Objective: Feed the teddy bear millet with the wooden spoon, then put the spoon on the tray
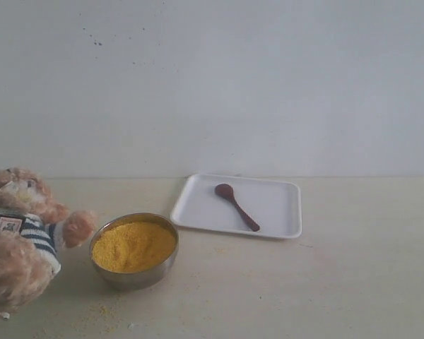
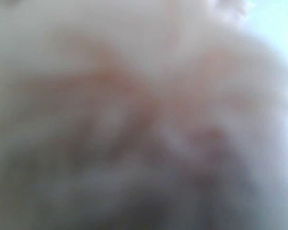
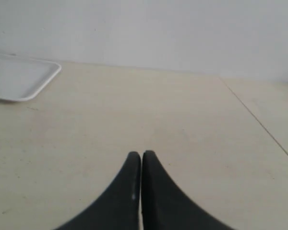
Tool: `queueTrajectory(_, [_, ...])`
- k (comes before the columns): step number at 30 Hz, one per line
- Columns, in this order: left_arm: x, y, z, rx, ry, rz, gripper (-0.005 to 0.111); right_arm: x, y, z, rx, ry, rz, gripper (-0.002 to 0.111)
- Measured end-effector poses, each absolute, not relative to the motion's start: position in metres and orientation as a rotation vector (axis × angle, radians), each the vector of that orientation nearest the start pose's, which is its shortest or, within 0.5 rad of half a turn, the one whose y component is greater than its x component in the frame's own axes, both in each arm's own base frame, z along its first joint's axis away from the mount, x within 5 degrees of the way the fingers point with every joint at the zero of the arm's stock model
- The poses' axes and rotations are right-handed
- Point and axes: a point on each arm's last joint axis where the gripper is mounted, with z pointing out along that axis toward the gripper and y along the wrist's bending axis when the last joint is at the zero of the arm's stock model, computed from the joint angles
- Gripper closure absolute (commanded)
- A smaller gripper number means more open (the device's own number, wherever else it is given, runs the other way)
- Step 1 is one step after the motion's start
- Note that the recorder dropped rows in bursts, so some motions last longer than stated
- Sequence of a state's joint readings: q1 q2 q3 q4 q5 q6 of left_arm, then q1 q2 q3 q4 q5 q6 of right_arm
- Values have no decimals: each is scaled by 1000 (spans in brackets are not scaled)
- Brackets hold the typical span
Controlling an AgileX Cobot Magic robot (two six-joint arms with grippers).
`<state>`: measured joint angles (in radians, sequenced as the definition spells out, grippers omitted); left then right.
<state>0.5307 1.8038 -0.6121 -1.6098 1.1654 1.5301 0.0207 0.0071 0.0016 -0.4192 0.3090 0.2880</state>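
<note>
Jaws of the right gripper (image 3: 142, 154) are pressed together, empty. The wooden spoon (image 1: 236, 205) lies diagonally on the tray (image 1: 275, 205), well ahead, handle end nearer. State of the left gripper: closed on the teddy bear.

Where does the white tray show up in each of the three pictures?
Exterior view: the tray lies right of centre, beyond the steel bowl, carrying the wooden spoon.
Left wrist view: not in it; only a pale blur.
Right wrist view: one corner shows at the picture's edge, far beyond the shut right gripper.
Shared landmark: the white wall behind the tray, in the exterior and right wrist views.
</note>
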Motion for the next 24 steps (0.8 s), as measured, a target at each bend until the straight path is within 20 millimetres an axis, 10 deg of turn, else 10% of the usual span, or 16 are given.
queueTrajectory(12, [265, 45, 120, -279, 2313, -1093, 97, 54, -6, 184, 71, 1798, -36, 108])
queueTrajectory(24, [265, 47, 109, -318, 2357, -1057, 9, 54, -5, 184, 99, 1800, 6, 108])
